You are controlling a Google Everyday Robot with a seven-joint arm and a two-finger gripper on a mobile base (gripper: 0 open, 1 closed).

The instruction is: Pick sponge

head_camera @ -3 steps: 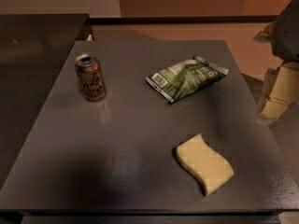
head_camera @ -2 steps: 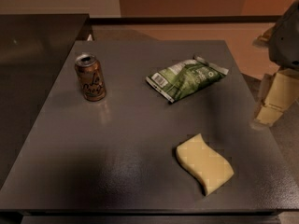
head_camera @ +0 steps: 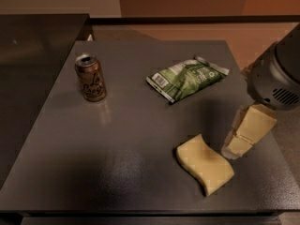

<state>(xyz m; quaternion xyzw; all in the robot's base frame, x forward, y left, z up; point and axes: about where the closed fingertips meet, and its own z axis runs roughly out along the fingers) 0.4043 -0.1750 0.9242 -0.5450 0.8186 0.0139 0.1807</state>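
The sponge (head_camera: 205, 164) lay flat on the dark grey desk (head_camera: 117, 163). It was near the front edge, toward the front right corner. It was pale yellow and had wavy sides.

The claw (head_camera: 236, 149) hung over the right side of the desk, close to the right edge. It was pale yellow and blocky. It pointed down and a bit to the left. Its tip was just beside the right end of the sponge. I could not tell if it touched the sponge or the desk, but the claw was fully open. It did not have hold of the sponge, which lay on the desk by itself. Above the claw was the round grey end of the robot's arm (head_camera: 276, 76), over the right edge of the desk.

A brown drink can (head_camera: 91, 78) stood upright near the left edge, toward the back left corner. A green snack bag (head_camera: 186, 78) lay flat near the back edge, on the right half of the desk. The bag and the can were well apart. The sponge was well apart from the can too. The bag lay between the sponge and the back edge.
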